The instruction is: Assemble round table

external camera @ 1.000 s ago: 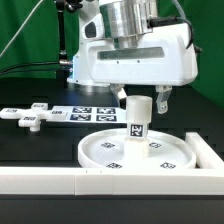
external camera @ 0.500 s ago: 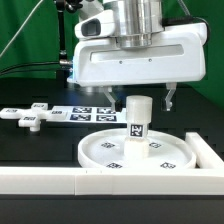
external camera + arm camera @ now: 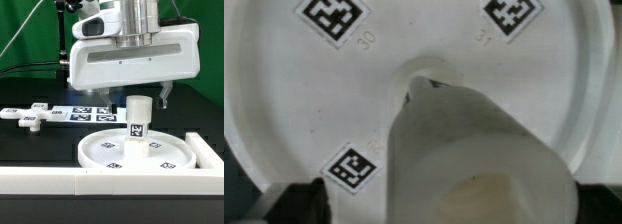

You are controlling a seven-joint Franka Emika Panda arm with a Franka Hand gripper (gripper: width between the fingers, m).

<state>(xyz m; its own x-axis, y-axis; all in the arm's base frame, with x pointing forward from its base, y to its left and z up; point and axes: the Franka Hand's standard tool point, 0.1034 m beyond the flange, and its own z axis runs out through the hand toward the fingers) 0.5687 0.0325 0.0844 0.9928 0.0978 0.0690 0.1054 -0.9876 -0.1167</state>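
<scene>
White post stands on the rimmed disc, fingers spread, either side of its top.

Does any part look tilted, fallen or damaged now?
Nothing stands out. The post stands upright in the middle of the round disc, and the cross-shaped piece lies flat on the table, apart, at the exterior view's left.

Post upright on disc

Post upright on rnd disc; jaws apart, either side of its top.
</scene>
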